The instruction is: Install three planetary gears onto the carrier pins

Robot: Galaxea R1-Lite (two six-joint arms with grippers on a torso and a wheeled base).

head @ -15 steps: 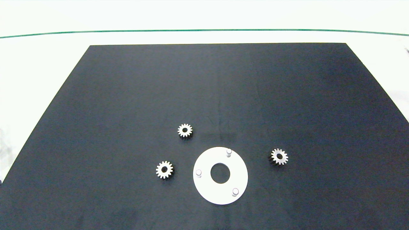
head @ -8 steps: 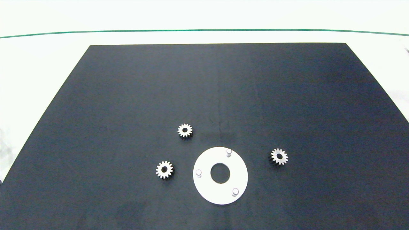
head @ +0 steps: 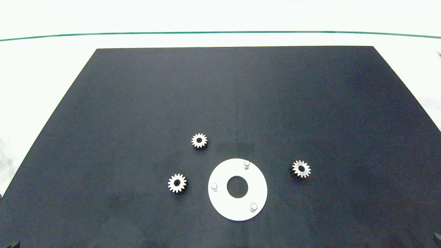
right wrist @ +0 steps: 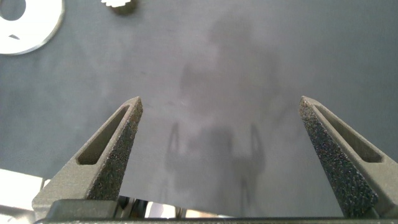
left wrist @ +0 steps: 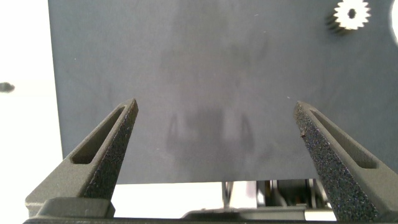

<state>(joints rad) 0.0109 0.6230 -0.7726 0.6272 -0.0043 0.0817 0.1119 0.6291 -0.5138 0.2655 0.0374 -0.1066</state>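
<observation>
Left tool (left wrist: 216,118): two grey textured fingers spread wide, nothing between them, hovering over the near left part of the flat black mat (head: 234,96) that covers the white worktop (head: 41,62); in the head view only a dark tip shows at the near left corner. Right tool (right wrist: 221,115): two grey textured fingers likewise spread wide and holding nothing, over the near right part of the mat; only a dark tip shows at the near right corner in the head view. Flat white ring-shaped disc (head: 237,203) with a large round centre hole: lying flat on the mat, near the front edge and slightly right of centre; the hole holds nothing, black mat showing through it. Three short white cylindrical carrier pins, upright on the disc: one nearest (head: 254,206), one on the left (head: 214,186), one at the far side (head: 246,163); all three bare. Three small off-white toothed planetary gears, each flat on the mat, apart from the disc: one to the left of the disc (head: 177,183), one to its right (head: 301,168), one beyond and left of it (head: 199,140). Thin green line (head: 220,33): crossing the worktop beyond the mat's far edge.
</observation>
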